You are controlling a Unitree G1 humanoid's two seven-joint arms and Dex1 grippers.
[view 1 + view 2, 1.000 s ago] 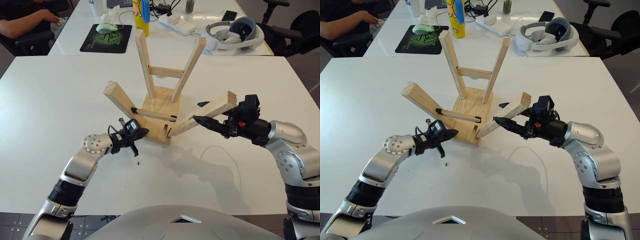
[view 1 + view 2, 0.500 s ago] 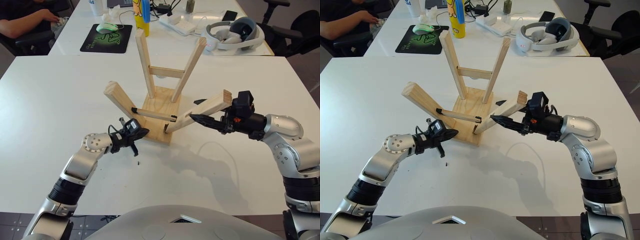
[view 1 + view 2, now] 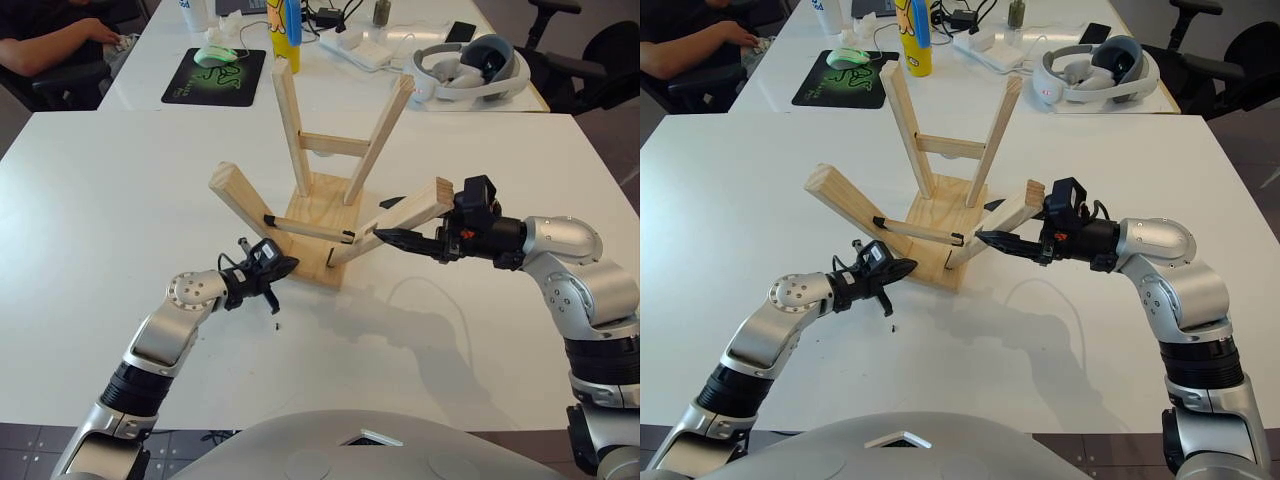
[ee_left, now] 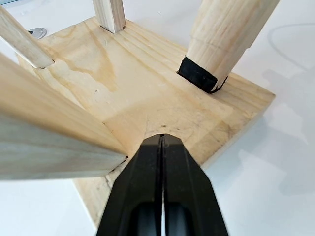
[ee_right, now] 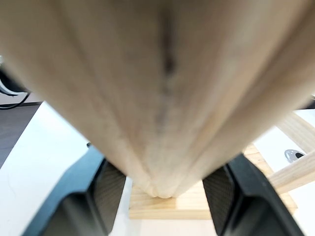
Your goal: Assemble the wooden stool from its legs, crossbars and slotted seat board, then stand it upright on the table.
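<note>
White table (image 3: 120, 200) carries the upturned seat board (image 3: 312, 258) at its middle: two legs (image 3: 290, 130) and a crossbar (image 3: 332, 143) seem fitted, and a third leg (image 3: 238, 195) leans. The right gripper (image 3: 390, 236) clamps the fourth leg (image 3: 415, 208), apparently unseated. The left gripper (image 3: 285, 265), closed and empty, sits at the board's edge. Righting remains.

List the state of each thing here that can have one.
seat board: flat on the table, underside up.
rear legs: standing in the board, joined by a crossbar.
near left leg: in the board, leaning outward.
near right leg: tilted, lower end at the board.
left claw: shut, empty, tips at the board's near edge.
right claw: shut on the near right leg.
</note>
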